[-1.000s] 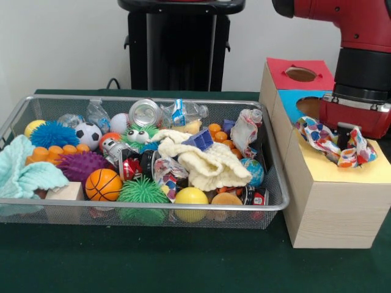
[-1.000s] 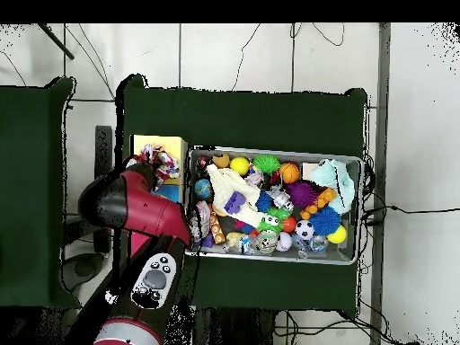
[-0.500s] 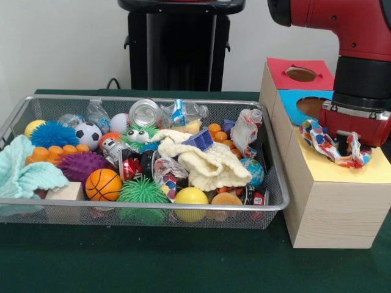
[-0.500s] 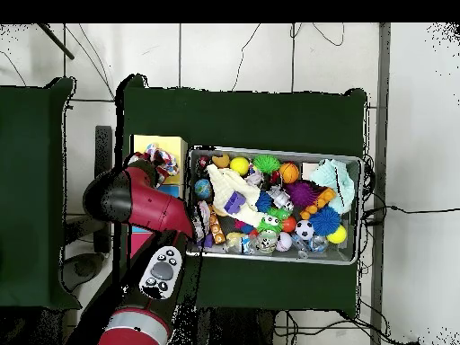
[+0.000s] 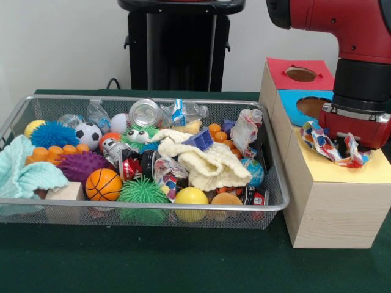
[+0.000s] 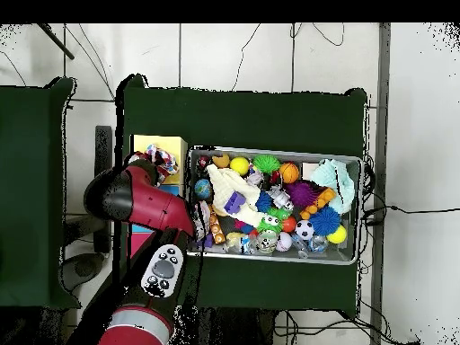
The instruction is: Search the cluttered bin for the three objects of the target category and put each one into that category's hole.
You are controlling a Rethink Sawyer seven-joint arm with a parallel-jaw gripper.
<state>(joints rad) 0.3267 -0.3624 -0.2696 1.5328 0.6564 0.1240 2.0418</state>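
Spotted cloth [image 5: 333, 145] bunched over yellow box hole, not in yet; another [image 5: 245, 130] left in bin [image 5: 153, 205]. Fingers hidden, can't tell.

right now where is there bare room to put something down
The green tabletop in front of the wire bin and the pale box is bare. The bin is packed edge to edge. On the yellow box top, only the front strip is free; spotted fabric and the arm crowd the rest.
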